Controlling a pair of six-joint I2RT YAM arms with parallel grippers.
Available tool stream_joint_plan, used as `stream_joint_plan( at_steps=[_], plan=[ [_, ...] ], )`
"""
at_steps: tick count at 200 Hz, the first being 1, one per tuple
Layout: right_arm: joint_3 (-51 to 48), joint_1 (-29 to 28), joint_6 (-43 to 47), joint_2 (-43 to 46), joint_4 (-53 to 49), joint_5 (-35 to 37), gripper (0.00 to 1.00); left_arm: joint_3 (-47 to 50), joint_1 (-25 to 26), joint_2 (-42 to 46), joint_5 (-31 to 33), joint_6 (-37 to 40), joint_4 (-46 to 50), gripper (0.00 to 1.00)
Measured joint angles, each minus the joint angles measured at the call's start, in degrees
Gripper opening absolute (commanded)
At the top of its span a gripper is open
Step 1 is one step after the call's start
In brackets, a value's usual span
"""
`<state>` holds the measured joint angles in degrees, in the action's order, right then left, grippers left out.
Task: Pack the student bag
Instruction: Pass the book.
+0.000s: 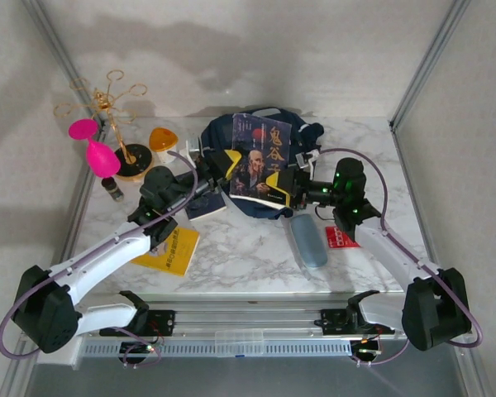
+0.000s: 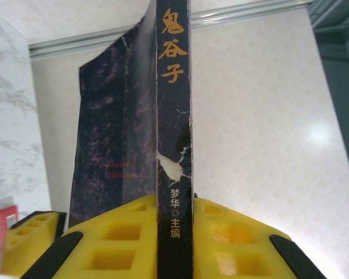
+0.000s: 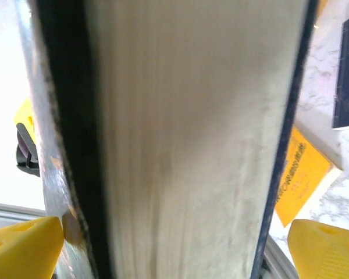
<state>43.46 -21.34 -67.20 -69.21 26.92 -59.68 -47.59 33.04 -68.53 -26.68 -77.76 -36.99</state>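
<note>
Navy book [image 1: 260,157] upright over student bag [image 1: 219,132]: left claw [image 2: 174,215] clamps spine, right claw [image 3: 174,244] gapes around pages.

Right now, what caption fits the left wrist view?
Yellow fingers of the left arm clamped on the cracked spine of a dark book.

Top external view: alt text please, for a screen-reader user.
A dark book, an old man's portrait on its cover, stands upright over the student bag: the left gripper shut on its spine, the right gripper open around its page edge. A yellow book, grey case and red card lie on the marble table.
</note>
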Motion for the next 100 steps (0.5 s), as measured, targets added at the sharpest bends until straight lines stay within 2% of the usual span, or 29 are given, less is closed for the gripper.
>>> stream_joint_plan(
  at_steps=[33, 63, 100],
  plan=[
    [-1.60, 0.35, -7.93, 0.02, 10.60, -1.55, 0.97, -0.04, 0.52, -0.72, 1.33, -0.22, -0.85, 0.00],
    [-1.68, 1.51, -11.56, 0.83, 14.03, -2.12, 0.82, -0.90, 0.46, -0.72, 3.30, 3.02, 4.70, 0.00],
    [-1.68, 3.10, -9.25, 2.43, 10.86, -2.10, 0.60, -2.12, 0.48, -0.55, 5.16, 8.63, 13.33, 0.00]
  ],
)
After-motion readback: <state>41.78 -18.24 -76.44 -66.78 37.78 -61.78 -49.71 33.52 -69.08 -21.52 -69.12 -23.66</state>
